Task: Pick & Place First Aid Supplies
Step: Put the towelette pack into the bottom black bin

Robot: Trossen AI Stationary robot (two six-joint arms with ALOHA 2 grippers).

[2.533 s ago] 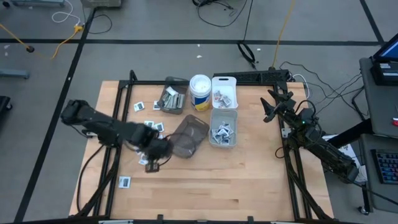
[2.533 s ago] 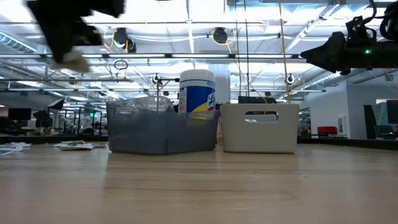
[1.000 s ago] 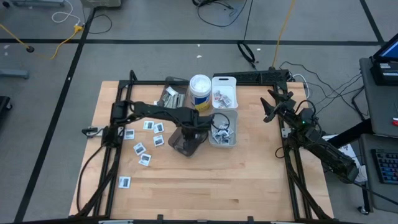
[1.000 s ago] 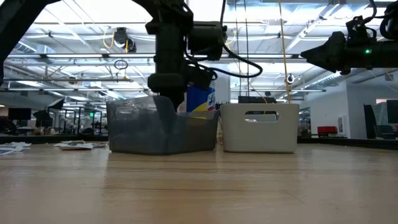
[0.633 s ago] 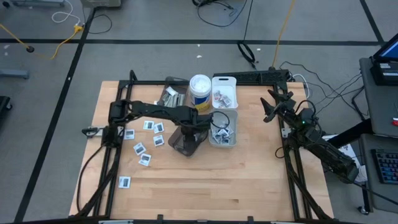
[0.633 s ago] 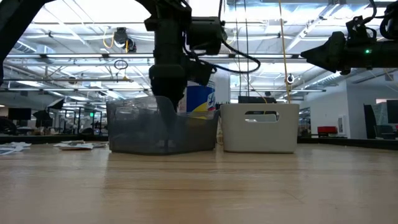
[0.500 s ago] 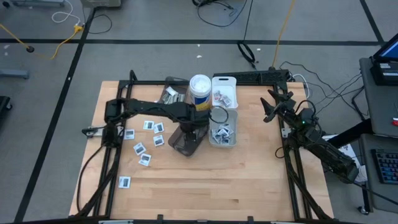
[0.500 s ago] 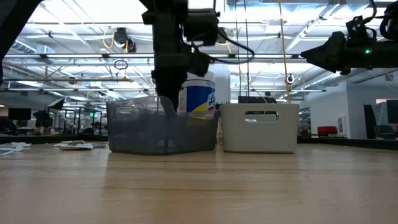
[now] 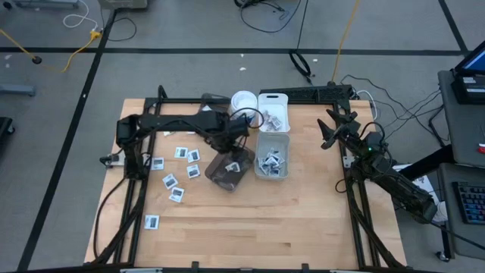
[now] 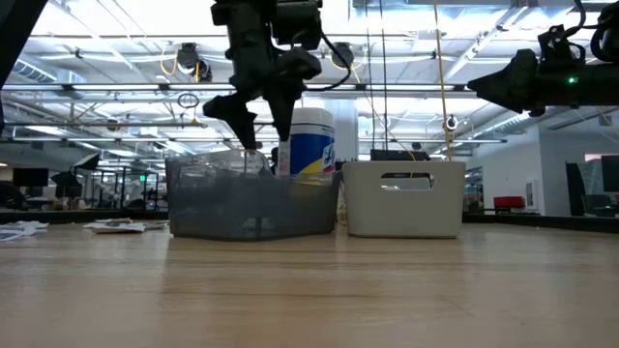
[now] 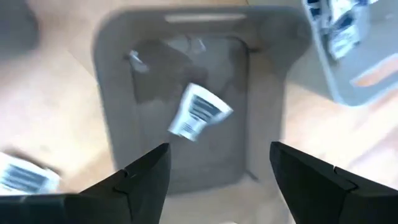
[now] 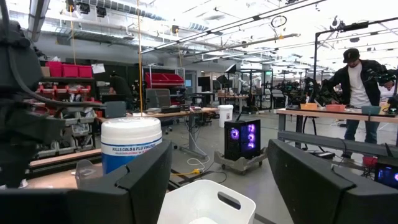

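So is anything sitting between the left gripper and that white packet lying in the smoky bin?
Nothing visible. The left gripper hangs open right above the smoky bin, and the white packet lies uncovered on its floor.

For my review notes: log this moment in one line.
left gripper open above smoky bin | white packet inside | right gripper idle, open

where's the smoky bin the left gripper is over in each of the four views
High view: smoky bin at table centre, left of the clear bin.
Low view: left of centre, below the open left gripper.
Left wrist view: fills the middle, one packet inside.
Right wrist view: not in it.
Shared landmark: the white tub, beside the bin.
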